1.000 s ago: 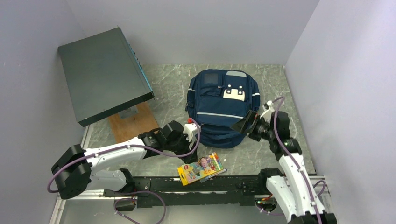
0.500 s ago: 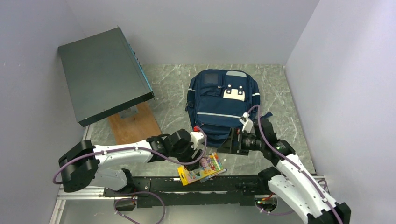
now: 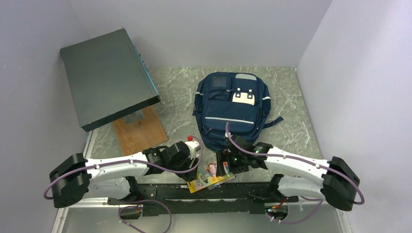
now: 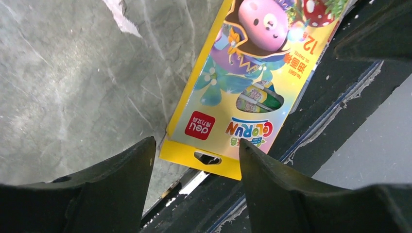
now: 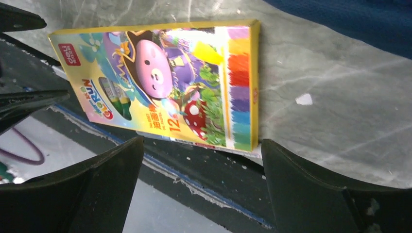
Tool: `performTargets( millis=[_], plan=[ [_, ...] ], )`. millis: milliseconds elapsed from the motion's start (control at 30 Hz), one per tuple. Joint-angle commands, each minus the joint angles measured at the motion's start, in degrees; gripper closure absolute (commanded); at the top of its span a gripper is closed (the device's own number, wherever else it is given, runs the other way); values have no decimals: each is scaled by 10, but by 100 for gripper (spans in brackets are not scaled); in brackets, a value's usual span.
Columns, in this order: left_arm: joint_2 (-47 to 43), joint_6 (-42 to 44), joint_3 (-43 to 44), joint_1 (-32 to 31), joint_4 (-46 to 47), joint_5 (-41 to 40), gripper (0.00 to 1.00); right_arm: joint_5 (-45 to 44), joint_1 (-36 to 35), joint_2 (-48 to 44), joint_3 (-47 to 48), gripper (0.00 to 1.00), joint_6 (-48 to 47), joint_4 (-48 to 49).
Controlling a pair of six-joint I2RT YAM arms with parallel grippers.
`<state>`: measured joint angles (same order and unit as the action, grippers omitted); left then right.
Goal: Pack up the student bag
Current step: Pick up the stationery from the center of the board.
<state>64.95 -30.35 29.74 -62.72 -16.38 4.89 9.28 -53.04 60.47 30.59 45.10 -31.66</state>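
Student bag [image 3: 233,114] lies flat on the table [image 3: 291,141], nearer the far edge: soft, floppy fabric, probably best pinched at a zipper or strap. Crayon box [image 3: 210,177] at the near edge: light, stiff card, likely slick, take it across a narrow end. Left gripper [image 4: 197,145] and right gripper [image 5: 201,141] hang over its two ends, jaws apart, holding nothing.

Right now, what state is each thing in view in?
student bag, lying flat, front up, looks closed.
crayon box, flat, face up, not held.
left gripper, open at the crayon box's hanger end.
right gripper, open above the crayon box.
dark flat box, propped at a tilt.
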Motion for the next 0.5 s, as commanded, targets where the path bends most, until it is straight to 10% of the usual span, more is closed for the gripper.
performTargets(
  millis=[0,233,467],
  plan=[
    [18,-33,1,1,-5,15,27,-90,-53,50,45,8,25,52],
    [8,-55,14,2,-60,-66,35,-130,-66,122,72,21,28,130],
    [-124,-20,-2,1,-73,-115,12,-122,-59,202,172,20,-13,173]
  ],
)
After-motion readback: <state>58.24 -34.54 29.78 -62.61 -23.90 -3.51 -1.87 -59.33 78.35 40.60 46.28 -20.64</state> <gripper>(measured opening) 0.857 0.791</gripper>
